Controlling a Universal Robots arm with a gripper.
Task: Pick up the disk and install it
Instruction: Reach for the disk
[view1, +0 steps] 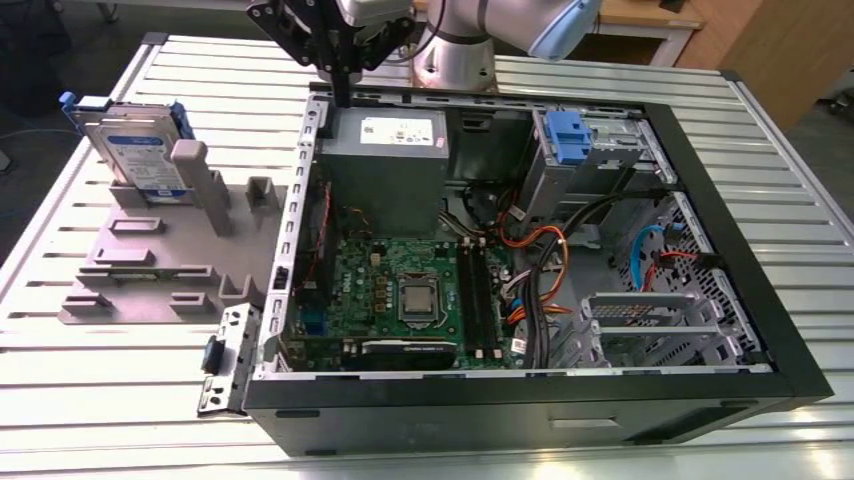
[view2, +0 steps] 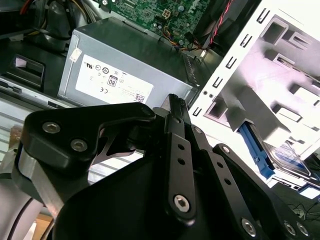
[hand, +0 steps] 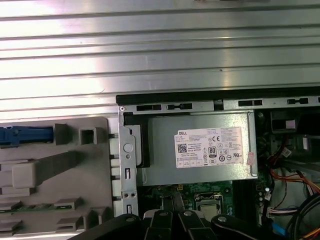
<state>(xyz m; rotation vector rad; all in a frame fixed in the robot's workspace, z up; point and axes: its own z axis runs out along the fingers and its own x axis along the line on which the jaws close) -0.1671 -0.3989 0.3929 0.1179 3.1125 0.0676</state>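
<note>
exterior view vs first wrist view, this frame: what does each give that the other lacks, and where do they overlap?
Exterior view's own: the disk's labelled face, standing upright in the grey fixture; the blue tab and the metal drive cage inside the case.
First wrist view's own: a straight-down angle, with the power supply square-on and the disk edge-on by its blue bracket.
Both: disk, fixture, power supply, slatted table, and the pincer over the case's back edge.
</note>
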